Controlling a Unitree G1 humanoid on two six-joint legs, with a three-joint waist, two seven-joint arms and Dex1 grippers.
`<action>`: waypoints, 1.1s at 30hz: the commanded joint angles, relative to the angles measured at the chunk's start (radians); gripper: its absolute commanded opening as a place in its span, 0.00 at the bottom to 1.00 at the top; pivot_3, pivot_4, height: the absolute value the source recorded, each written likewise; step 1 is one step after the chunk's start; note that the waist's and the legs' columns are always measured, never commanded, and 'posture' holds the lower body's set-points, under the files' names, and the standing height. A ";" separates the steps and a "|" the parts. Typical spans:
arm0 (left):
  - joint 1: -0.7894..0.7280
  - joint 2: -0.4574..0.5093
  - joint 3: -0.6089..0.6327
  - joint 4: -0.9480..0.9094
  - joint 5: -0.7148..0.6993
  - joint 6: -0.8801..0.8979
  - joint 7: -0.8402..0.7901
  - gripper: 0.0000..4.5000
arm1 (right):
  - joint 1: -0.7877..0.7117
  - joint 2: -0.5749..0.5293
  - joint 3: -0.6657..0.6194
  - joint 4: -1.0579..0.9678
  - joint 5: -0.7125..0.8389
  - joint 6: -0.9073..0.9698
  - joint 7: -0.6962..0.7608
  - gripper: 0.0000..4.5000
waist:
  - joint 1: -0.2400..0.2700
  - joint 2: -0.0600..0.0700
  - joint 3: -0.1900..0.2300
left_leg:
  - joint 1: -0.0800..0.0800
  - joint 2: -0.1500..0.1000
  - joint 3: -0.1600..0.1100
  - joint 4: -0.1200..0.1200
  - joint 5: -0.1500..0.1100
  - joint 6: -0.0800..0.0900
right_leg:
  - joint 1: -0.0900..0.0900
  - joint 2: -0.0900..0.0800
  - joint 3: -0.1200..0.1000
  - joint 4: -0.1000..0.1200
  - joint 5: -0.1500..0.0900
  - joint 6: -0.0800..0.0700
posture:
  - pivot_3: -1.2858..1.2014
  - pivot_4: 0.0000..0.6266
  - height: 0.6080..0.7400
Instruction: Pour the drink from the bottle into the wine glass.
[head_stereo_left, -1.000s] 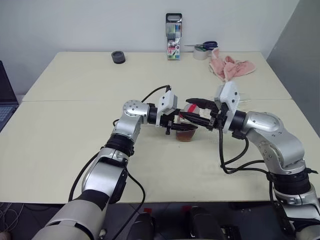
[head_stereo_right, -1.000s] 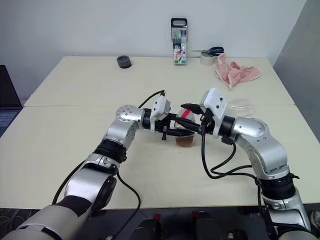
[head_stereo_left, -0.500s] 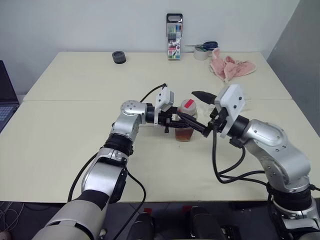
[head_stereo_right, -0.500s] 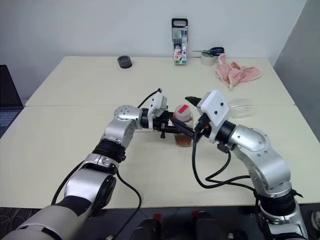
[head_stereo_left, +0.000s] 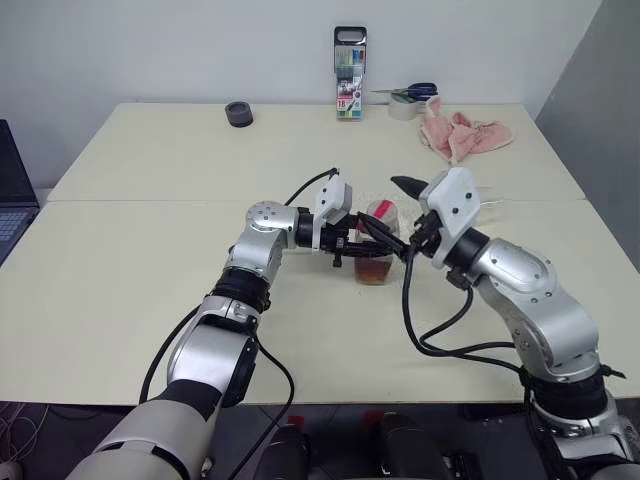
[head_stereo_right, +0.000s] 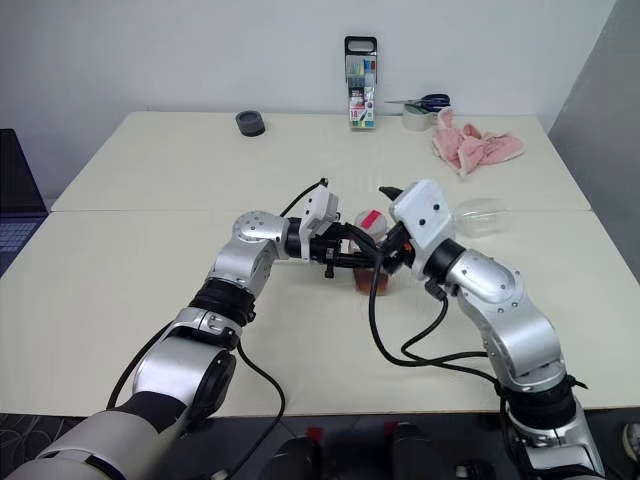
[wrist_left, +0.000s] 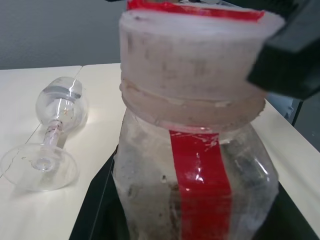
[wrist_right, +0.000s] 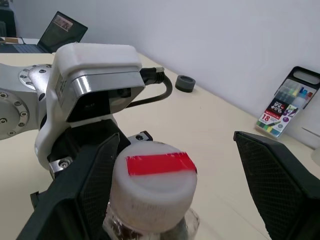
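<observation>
Nearest the robot, both arms reach forward over the cream table (head_stereo_left: 120, 300) and meet at its middle. The left arm bends inward at the elbow so that its left gripper (head_stereo_left: 372, 240) points sideways toward the right arm, roughly level. Its two black fingers are clamped on the body of the small clear plastic bottle with a red-and-white label strip and a pale cap (head_stereo_left: 377, 243). The right arm comes in from the other side with the elbow low and the wrist raised. Its right gripper (wrist_right: 175, 200) sits at cap height with the fingers spread wide, one on each side of the cap and clear of it.

The bottle stands upright at the table's centre, long axis vertical, cap up and still on. The dark amber drink (head_stereo_left: 374, 270) fills its lower part.

Just beyond the right wrist, the clear stemmed wine glass (head_stereo_right: 480, 216) lies on its side on the table. Its long axis runs flat along the surface. In the left wrist view its round foot faces the camera and the bowl points away.

At the far edge stand a black-topped case of coloured markers (head_stereo_left: 348, 73), a small dark round object (head_stereo_left: 237, 113), a tape roll with scissors (head_stereo_left: 406, 100) and a crumpled pink cloth (head_stereo_left: 462, 134).
</observation>
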 joint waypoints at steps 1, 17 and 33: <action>-0.020 0.004 0.010 -0.035 -0.018 -0.017 -0.009 0.38 | 0.008 -0.023 -0.082 -0.043 0.014 0.026 -0.015 0.87 | 0.000 0.000 0.000 | 0.000 0.000 0.000 0.000 0.000 0.000 | 0.000 0.000 0.000 0.000 0.000 0.000 | 0.52 0.24 1.00; -0.054 0.006 0.024 0.003 -0.028 -0.004 -0.021 0.38 | 0.002 -0.050 -0.091 -0.171 0.211 0.140 0.031 0.87 | 0.000 0.000 0.000 | 0.000 0.000 0.000 0.000 0.000 0.000 | 0.000 0.000 0.000 0.000 0.000 0.000 | 0.52 0.24 1.00; -0.049 0.015 0.021 -0.003 -0.023 -0.007 -0.037 0.38 | -0.058 0.000 -0.009 -0.019 0.016 0.034 -0.048 0.87 | 0.000 0.000 0.000 | 0.000 0.000 0.000 0.000 0.000 0.000 | 0.000 0.000 0.000 0.000 0.000 0.000 | 0.52 0.24 1.00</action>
